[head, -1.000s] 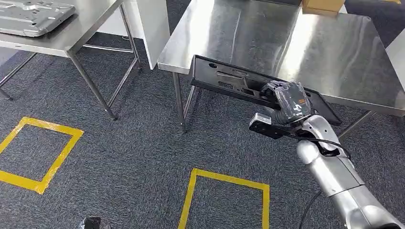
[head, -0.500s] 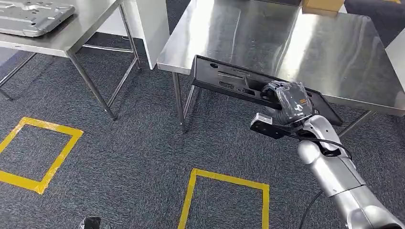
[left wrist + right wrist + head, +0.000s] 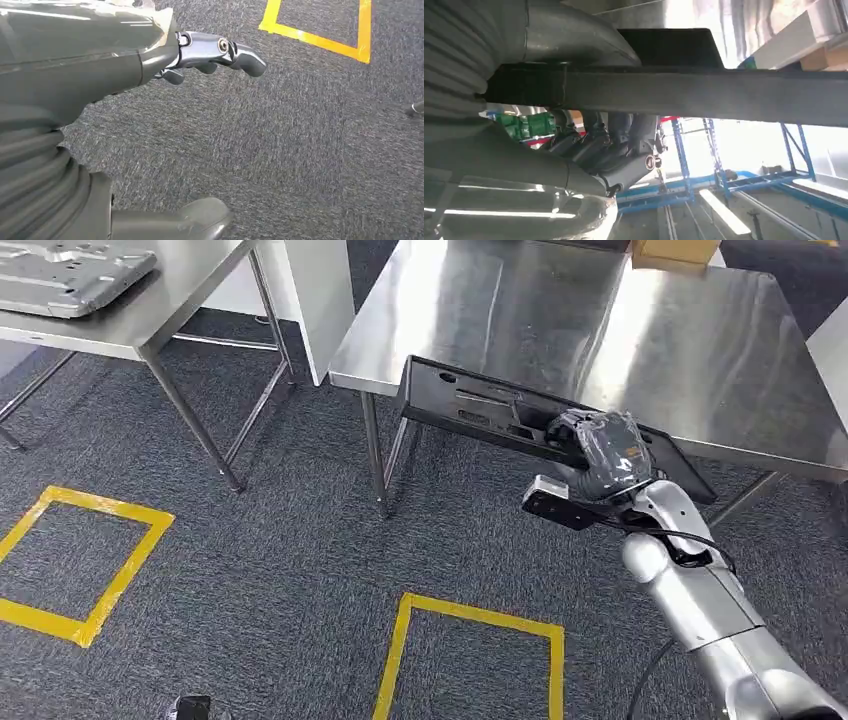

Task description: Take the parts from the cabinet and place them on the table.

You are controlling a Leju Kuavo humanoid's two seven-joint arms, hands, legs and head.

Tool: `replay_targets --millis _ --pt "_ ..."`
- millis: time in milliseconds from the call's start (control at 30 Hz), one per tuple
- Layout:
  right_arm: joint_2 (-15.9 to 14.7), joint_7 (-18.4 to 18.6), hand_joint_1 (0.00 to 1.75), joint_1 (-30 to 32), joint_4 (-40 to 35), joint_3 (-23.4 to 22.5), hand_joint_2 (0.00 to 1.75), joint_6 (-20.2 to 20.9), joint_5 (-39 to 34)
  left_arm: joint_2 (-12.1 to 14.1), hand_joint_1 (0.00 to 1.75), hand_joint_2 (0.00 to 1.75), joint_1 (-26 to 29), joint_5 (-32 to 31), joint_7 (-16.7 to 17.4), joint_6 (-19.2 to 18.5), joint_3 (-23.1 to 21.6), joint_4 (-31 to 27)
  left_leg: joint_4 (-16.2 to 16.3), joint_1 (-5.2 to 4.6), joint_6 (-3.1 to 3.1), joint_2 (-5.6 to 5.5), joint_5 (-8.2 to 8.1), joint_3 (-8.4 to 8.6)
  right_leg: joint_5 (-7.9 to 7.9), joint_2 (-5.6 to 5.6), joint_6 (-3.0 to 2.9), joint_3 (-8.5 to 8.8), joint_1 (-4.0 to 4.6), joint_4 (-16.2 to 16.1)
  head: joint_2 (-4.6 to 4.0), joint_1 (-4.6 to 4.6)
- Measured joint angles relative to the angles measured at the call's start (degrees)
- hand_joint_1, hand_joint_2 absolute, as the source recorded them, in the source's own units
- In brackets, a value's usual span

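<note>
The left robot hand (image 3: 150, 60) hangs over the carpet (image 3: 310, 150), thumb and fingers (image 3: 240, 52) apart, holding nothing. To the right, the black part (image 3: 500, 415) is held tilted over the near edge of the steel worktop (image 3: 700, 350), all of it up in the air. The right arm (image 3: 700, 610) reaches up and forward; its right robot hand (image 3: 603, 452) grips the part's near edge, thumb above and fingers (image 3: 609, 150) curled below.

Table (image 3: 700, 350) bare beyond box (image 3: 675, 252).
</note>
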Motion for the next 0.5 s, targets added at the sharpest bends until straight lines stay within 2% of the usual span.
replay_targets --millis 33,67,100,133,167,200,233,267,300,333,367,400,467,500 --pt "0.0 0.1 1.47 -0.2 0.0 0.0 1.75 0.0 -0.3 0.0 0.00 1.75 -0.1 0.0 0.0 0.0 0.0 0.0 -0.7 -0.08 0.45 0.09 0.24 0.58 -1.22 0.10 -0.37 -0.97 0.01 2.5 0.00 0.26" --pt "0.0 0.1 1.47 -0.5 0.0 0.0 1.75 0.1 -0.3 0.0 0.00 1.75 -0.1 0.0 0.0 0.0 0.0 0.0 -0.8 -0.06 0.48 0.20 0.26 0.66 -3.18 0.11 -0.79 -3.48 -0.22 7.2 0.00 0.33" --pt "0.0 0.1 1.47 -0.4 0.0 0.0 1.75 0.2 -0.3 -0.1 0.00 1.75 -0.2 0.0 0.0 0.0 0.0 0.0 -0.8 -0.06 0.46 0.23 0.25 0.70 -4.60 0.11 -0.95 -5.75 -0.33 11.2 0.00 0.33" --pt "-0.1 0.1 1.47 -0.1 0.1 0.0 1.75 0.2 -0.3 -0.1 0.00 1.75 -0.2 0.0 0.0 0.0 0.0 0.0 -0.7 -0.07 0.39 0.24 0.18 0.68 -5.79 0.13 -0.86 -8.14 -0.40 15.1 0.00 0.28" --pt "-0.1 0.2 1.47 0.1 0.2 0.0 1.75 0.2 -0.3 -0.1 0.00 1.75 -0.1 0.0 0.0 0.0 0.0 0.0 -0.7 -0.06 0.26 0.25 0.10 0.65 -6.04 0.12 -0.46 -9.56 -0.45 17.3 0.00 0.28" --pt "-0.2 0.2 1.47 0.4 0.3 0.0 1.75 0.2 -0.3 -0.2 0.00 1.75 -0.1 0.0 0.0 0.0 0.0 0.0 -0.6 -0.03 0.09 0.46 0.02 0.72 -5.13 0.09 0.15 -9.69 -0.76 16.7 0.00 0.30" --pt "-0.2 0.2 1.47 0.5 0.3 0.0 1.75 0.2 -0.3 -0.2 0.00 1.75 -0.1 0.0 0.0 0.0 -0.1 0.0 -0.4 0.19 -0.29 0.54 -0.18 0.74 -3.13 0.04 0.98 -8.34 -1.15 13.3 0.00 0.28" --pt "-0.2 0.2 1.47 0.4 0.3 0.0 1.75 0.2 -0.3 -0.3 0.00 1.75 -0.1 0.0 0.0 0.0 -0.1 0.0 0.1 0.51 -0.83 0.69 -0.54 0.72 -0.70 -0.24 1.85 -5.96 -1.51 8.1 0.00 0.28" --pt "-0.2 0.2 1.47 0.3 0.3 0.0 1.75 0.2 -0.3 -0.3 0.00 1.75 -0.1 0.0 0.0 0.0 -0.2 0.0 1.1 0.71 -1.66 1.05 -1.16 0.58 1.46 -1.99 2.67 -3.39 -1.86 2.9 0.00 0.37" --pt "-0.1 0.2 1.47 0.2 0.4 0.0 1.75 0.2 -0.4 0.2 0.00 1.75 -0.1 0.0 0.0 0.0 -0.2 0.0 1.9 0.29 -2.47 1.18 -1.82 0.41 1.13 -3.27 2.36 -3.68 -1.25 2.8 0.00 0.66" --pt "-0.1 0.2 1.47 0.1 0.4 0.0 1.75 0.2 -0.5 0.0 0.00 1.75 0.0 0.0 0.0 0.0 -0.3 0.0 2.6 0.29 -2.97 1.48 -2.40 0.30 1.29 -1.99 1.13 -3.33 -1.20 2.6 0.00 0.59" --pt "-0.1 0.2 1.47 0.3 0.4 0.1 1.75 0.3 -0.5 0.0 0.00 1.75 0.0 0.0 0.0 0.0 -0.3 0.0 2.4 0.20 -3.13 1.83 -2.31 0.24 1.16 -1.79 0.29 -3.42 -1.25 3.0 0.00 0.26" --pt "0.0 0.2 1.47 0.3 0.5 0.1 1.75 0.3 -0.5 0.0 0.00 1.75 0.2 0.0 0.0 0.0 -0.3 0.0 2.4 0.61 -3.28 2.83 -2.29 0.36 1.32 -0.47 -0.41 -3.85 -1.18 3.3 0.00 0.26" --pt "0.0 0.2 1.47 0.3 0.5 0.1 1.75 0.3 -0.5 0.0 0.00 1.75 0.1 0.0 0.0 0.0 -0.4 0.0 2.9 0.92 -3.70 2.63 -2.84 0.15 1.51 0.04 -0.79 -3.79 -1.39 3.3 0.00 0.24"
